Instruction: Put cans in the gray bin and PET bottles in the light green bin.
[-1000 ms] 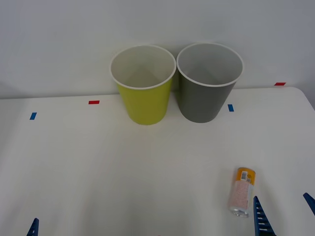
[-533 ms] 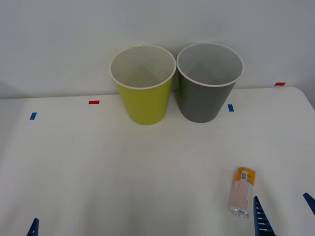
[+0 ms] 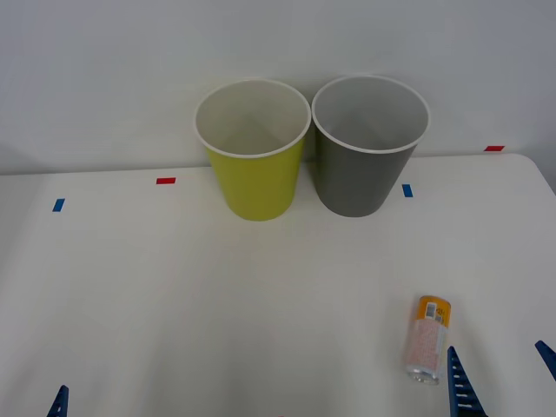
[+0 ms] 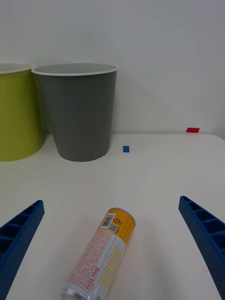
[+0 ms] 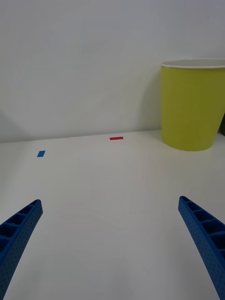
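Note:
A slim can with an orange band and a pinkish speckled body lies on its side on the white table at the near right. Its silver end faces me. My right gripper is open just right of it; in the right wrist view the can lies between and ahead of the spread blue fingers. The light green bin and the gray bin stand upright side by side at the table's back. My left gripper hangs open over bare table at the near left. PET bottles are out of view.
Small tape marks lie on the table: red and blue at the left, blue and red at the right. A white wall rises right behind the bins. The table's right edge runs near the right gripper.

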